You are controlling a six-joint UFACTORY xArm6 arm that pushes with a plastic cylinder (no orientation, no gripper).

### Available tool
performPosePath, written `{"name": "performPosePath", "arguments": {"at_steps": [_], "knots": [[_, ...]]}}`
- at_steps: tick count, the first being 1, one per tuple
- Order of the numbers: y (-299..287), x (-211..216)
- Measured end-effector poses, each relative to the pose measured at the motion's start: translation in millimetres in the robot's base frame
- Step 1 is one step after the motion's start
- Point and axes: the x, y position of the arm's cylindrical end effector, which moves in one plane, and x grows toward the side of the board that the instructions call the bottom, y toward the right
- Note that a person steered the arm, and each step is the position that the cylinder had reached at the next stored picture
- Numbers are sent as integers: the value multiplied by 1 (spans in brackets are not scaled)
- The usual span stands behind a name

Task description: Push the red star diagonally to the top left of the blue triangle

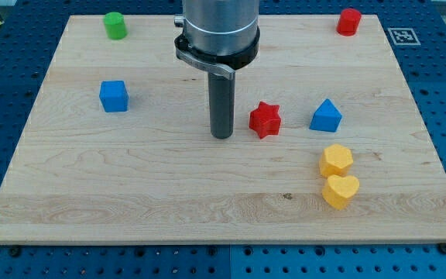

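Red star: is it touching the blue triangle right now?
No, the red star sits apart from the blue triangle, bare board between them.

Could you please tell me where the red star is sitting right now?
The red star lies right of the board's centre, between my tip on its left and the blue triangle on its right.

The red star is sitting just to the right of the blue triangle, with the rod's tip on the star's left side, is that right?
Not quite. The camera view shows the red star to the left of the blue triangle, not the right, with a gap between them. The rest holds: my tip is on the star's left side, close to it.
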Motion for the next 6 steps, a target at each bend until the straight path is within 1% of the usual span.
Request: {"name": "performPosePath", "arguments": {"at_steps": [1, 2, 3, 5, 6], "knots": [[48, 0], [69, 0], [71, 0], [100, 12], [100, 12]]}}
